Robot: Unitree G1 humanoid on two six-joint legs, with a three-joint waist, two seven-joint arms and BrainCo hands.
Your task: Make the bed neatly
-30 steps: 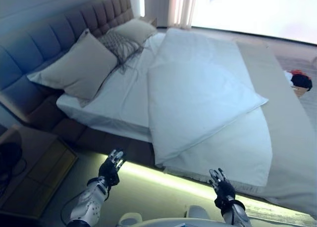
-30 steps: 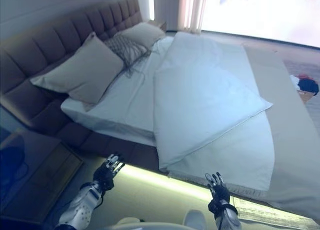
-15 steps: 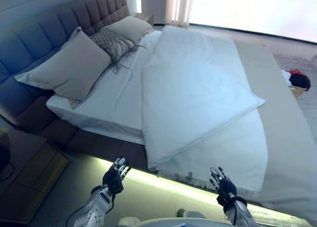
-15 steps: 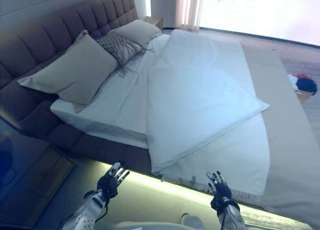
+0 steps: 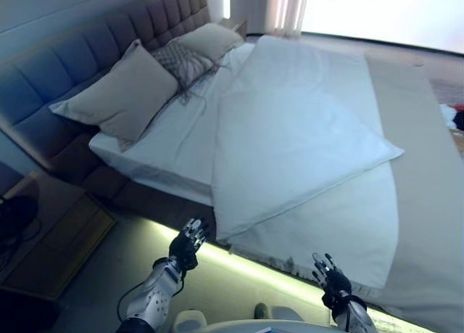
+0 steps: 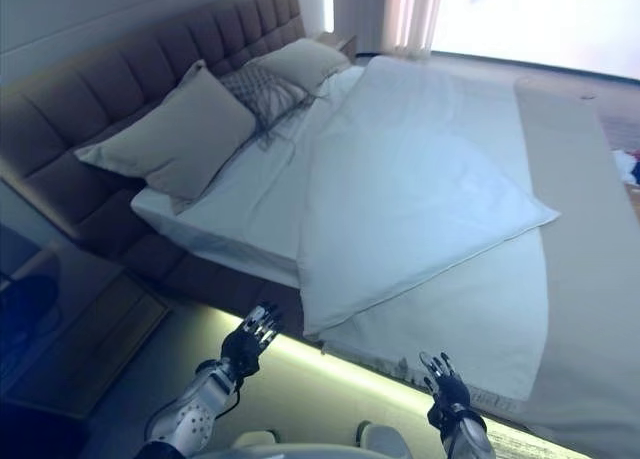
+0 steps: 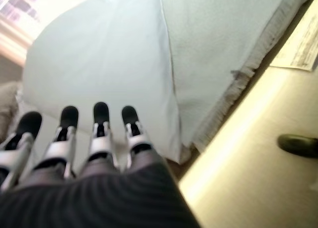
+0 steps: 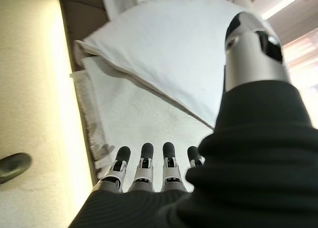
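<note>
The left hand (image 5: 188,240) is rising and reaching closer to the near corner of the white duvet (image 5: 290,137), fingers spread, seemingly just short of touching it. The right hand (image 5: 330,275) is sitting slightly lower beside the fringed edge of the blanket (image 5: 341,224). The whole view is shifting, so the camera is moving too

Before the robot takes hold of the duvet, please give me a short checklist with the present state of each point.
1. Left hand open, holding nothing: ok.
2. Right hand open, holding nothing: ok.
3. Both hands short of the bed edge, not touching the cloth: ok.
4. Duvet spread flat: not ok, it lies folded back and askew.
5. Nearest duvet corner within sight: ok.
6. Pillows in order at the headboard: cannot tell.
</note>
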